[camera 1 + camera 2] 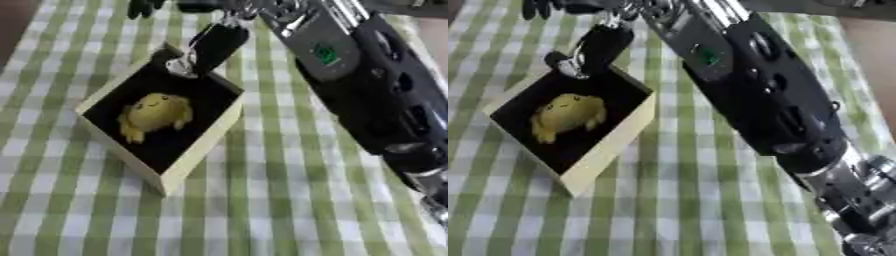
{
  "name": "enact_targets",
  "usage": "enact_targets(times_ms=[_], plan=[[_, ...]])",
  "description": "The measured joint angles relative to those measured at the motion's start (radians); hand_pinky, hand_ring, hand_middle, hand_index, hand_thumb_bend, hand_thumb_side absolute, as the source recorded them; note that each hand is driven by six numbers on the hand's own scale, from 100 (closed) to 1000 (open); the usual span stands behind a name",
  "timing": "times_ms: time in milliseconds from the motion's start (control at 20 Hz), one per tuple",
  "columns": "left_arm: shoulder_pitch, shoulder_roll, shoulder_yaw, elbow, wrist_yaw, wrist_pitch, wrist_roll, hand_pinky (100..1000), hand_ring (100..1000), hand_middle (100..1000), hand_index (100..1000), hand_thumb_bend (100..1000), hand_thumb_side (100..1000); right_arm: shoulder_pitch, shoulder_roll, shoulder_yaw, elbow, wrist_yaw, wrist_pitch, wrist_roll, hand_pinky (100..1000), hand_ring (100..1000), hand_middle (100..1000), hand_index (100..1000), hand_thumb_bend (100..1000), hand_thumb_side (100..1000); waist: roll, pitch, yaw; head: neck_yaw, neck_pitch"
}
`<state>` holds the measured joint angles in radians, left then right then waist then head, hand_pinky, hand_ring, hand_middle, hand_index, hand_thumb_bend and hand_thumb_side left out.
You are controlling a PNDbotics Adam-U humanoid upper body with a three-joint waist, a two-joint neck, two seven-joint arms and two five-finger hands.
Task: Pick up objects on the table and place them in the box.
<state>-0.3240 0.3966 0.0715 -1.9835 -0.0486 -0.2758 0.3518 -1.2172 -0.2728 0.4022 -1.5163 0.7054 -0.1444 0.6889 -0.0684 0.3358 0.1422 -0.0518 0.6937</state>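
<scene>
A square box (206,144) with cream walls and a black inside stands askew on the checked cloth, left of centre. A yellow soft toy (156,114) lies inside it, near the middle. My right arm (763,95) crosses the view from the lower right to the top. My right hand (217,42) is at the top edge, mostly cut off. One black digit slants down over the box's far corner, its silver tip just at the rim. It holds nothing that I can see. The left hand shows in no view.
A green and white checked tablecloth (289,210) covers the table. Bare cloth lies in front of the box and to both its sides. The big black forearm hides the cloth at the right. A brown edge shows at the far left corner (13,20).
</scene>
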Motion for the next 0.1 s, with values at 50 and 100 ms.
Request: enact_targets(times_ms=[50, 100], plan=[[0.000, 0.000, 0.000, 0.000, 0.000, 0.000, 0.000, 548, 607, 666, 815, 406, 590, 0.006, -0.007, -0.016, -0.020, -0.012, 0.012, -0.008, 800, 805, 751, 900, 100, 513, 0.001, 0.000, -0.001, 0.002, 0.000], [0.000, 0.000, 0.000, 0.000, 0.000, -0.001, 0.001, 548, 607, 666, 815, 406, 590, 0.012, -0.013, -0.034, -0.041, -0.020, 0.024, -0.019, 797, 800, 744, 900, 100, 496, 0.002, 0.000, -0.002, 0.004, 0.000]])
